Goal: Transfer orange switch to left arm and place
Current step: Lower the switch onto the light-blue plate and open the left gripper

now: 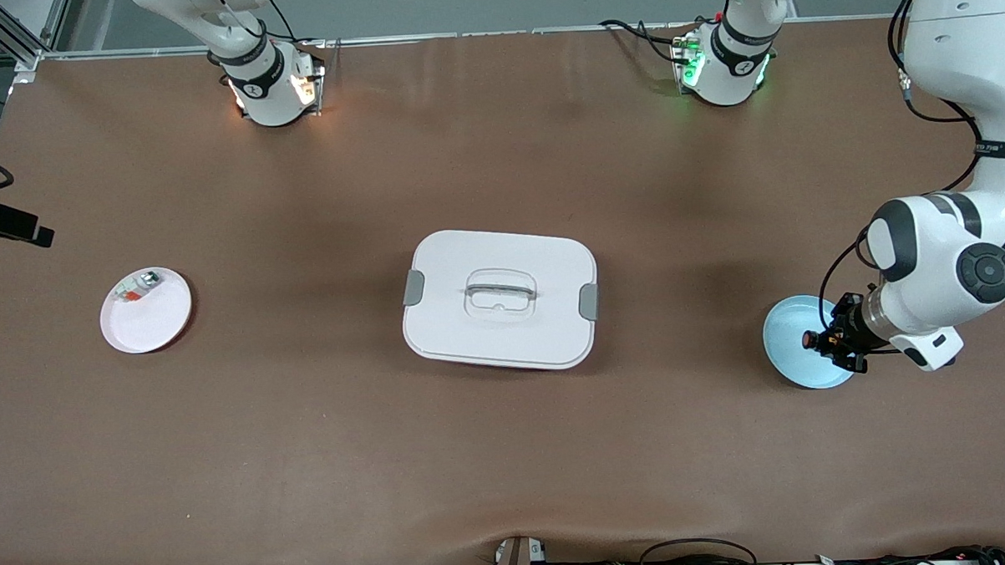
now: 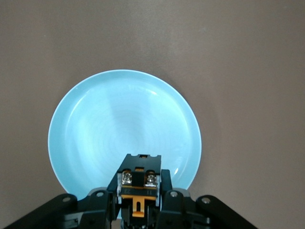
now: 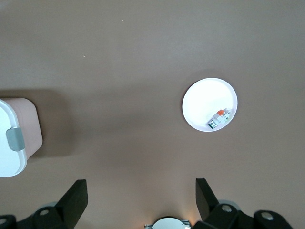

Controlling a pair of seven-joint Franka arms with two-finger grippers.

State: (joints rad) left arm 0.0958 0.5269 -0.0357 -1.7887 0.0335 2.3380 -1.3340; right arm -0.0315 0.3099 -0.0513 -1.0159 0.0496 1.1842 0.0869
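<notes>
My left gripper (image 1: 832, 343) is shut on the orange switch (image 1: 810, 339), a small black part with an orange round end. It holds the switch over the light blue plate (image 1: 794, 363) at the left arm's end of the table. In the left wrist view the switch (image 2: 138, 168) sits between the black fingers (image 2: 167, 183) above the plate (image 2: 119, 119). My right gripper (image 3: 140, 191) is open and empty, high over bare table; its fingers show at the left edge of the front view. The white lidded box (image 1: 500, 298) stands mid-table, and its corner shows in the right wrist view (image 3: 12, 138).
A white plate (image 1: 146, 316) lies toward the right arm's end of the table and holds a whitish small part with red and green bits (image 1: 139, 288). Both show in the right wrist view, the plate (image 3: 202, 102) and the part (image 3: 219, 118). Brown table surface surrounds the box.
</notes>
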